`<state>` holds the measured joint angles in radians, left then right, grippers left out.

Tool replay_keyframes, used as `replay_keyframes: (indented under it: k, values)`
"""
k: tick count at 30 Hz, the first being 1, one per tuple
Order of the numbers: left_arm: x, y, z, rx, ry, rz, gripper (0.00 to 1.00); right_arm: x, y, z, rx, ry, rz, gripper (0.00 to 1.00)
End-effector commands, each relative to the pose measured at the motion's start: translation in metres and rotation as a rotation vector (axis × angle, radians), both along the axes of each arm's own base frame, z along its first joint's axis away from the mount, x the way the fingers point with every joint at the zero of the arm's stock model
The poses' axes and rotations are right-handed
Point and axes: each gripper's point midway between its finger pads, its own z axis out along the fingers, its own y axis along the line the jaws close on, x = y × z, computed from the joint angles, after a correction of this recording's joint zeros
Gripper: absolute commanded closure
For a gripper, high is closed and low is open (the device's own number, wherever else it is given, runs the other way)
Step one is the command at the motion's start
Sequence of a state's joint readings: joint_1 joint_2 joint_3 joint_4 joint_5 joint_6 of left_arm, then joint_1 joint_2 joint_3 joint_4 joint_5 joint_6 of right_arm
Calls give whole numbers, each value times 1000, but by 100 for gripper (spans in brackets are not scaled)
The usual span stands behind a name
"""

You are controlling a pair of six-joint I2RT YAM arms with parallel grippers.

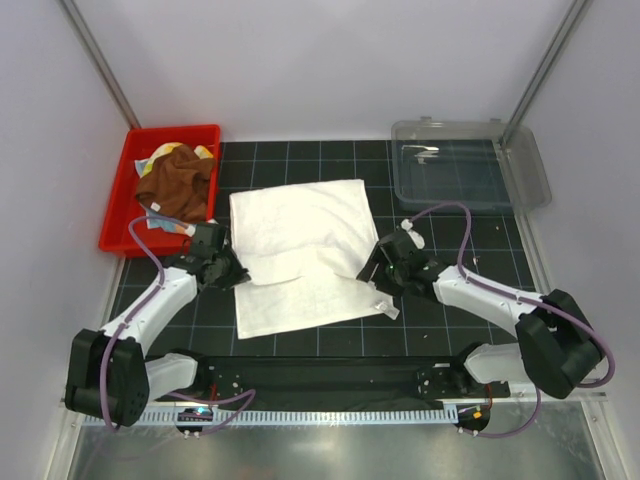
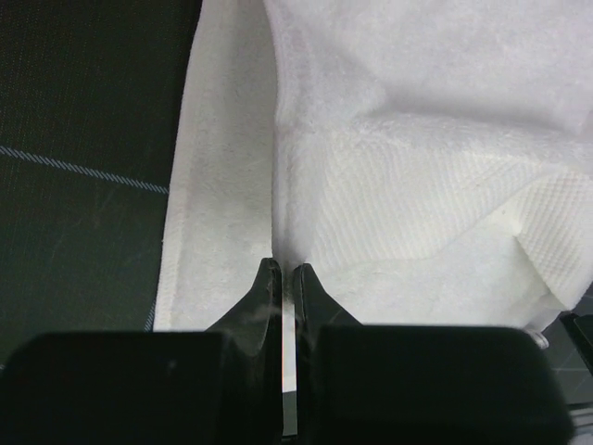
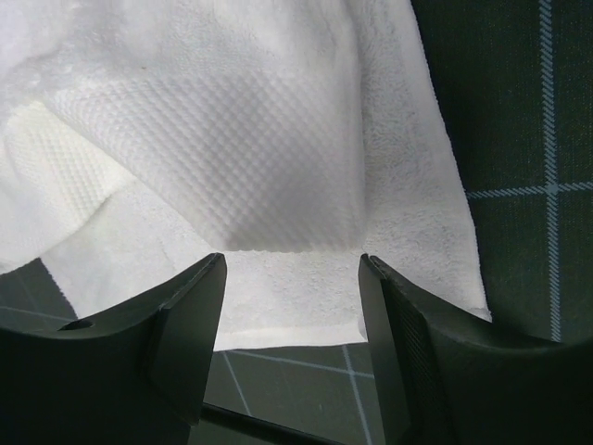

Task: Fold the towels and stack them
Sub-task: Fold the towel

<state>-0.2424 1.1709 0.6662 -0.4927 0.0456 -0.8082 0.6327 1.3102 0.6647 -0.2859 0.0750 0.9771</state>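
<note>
Bright, even overhead light, soft shadows in the folds of the large plain white cloth towel (image 1: 300,225), towel near washed-out in both wrist views, dark gridded tabletop (image 1: 300,160) dim, black jaws blurred, overhead view sharp

Red bin (image 1: 115,215): rust-brown towel (image 1: 180,185) buries the yellow towel (image 1: 165,153). Only scraps show, print unreadable. White towel (image 2: 417,185) runs off both my wrist views. Can't tell if my left gripper (image 2: 284,271) pinches cloth.

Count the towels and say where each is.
3: white towel spread on the mat; brown towel in the red bin; yellow towel peeking from under it. More may hide beneath.
</note>
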Motion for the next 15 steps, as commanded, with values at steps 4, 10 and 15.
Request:
replay_keyframes:
  k: [4,10,15]
  values:
    - [17,-13,30,-70,-46,21,100,12,7,24,165,-35,-188,32]
    - [20,-13,33,-70,-45,29,100,7,-10,10,148,-6,-304,29]
    - [20,-12,32,-64,-41,27,100,8,-1,6,190,-3,-287,29]
